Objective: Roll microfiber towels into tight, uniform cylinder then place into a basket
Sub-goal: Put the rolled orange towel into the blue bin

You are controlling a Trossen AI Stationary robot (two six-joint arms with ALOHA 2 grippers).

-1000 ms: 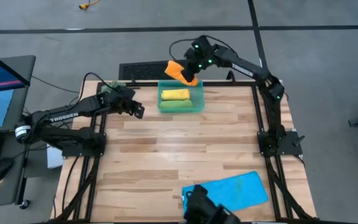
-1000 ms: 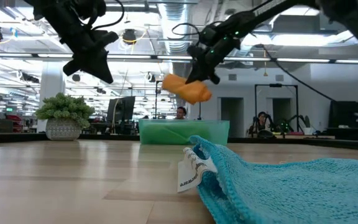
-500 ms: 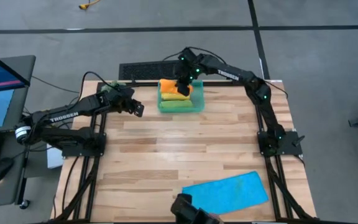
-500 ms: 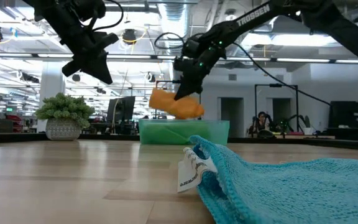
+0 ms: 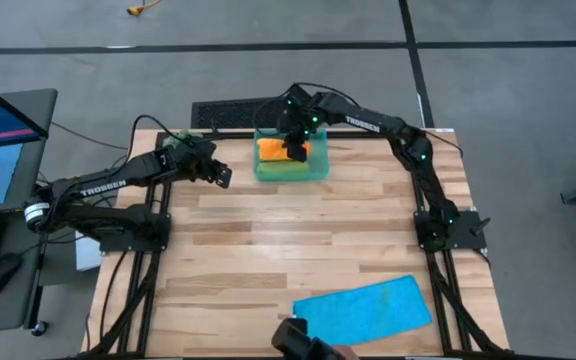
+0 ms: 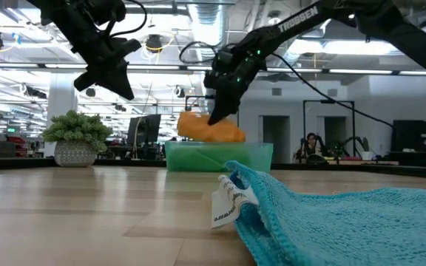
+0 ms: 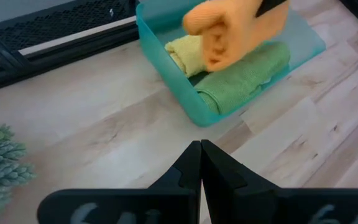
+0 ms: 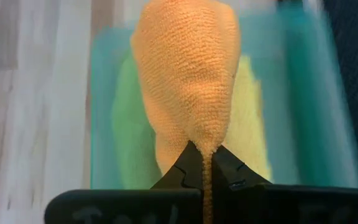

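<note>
Above the basket (image 5: 318, 166) at the table's far edge, the right gripper (image 5: 293, 151) is clamped on the orange towel (image 5: 271, 148). The left gripper (image 5: 222, 178), fingers together, waits beside.

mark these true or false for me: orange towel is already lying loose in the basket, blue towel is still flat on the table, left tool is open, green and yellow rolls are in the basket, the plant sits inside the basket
1. The orange towel lies loose in the basket: false. The right tool is shut on it, just above the basket.
2. The blue towel lies unrolled on the table: true.
3. The left tool is open: false. It is shut, holding nothing.
4. The green roll and yellow roll are in the basket: true.
5. The plant sits inside the basket: false. It stands on the table, apart from it.
</note>
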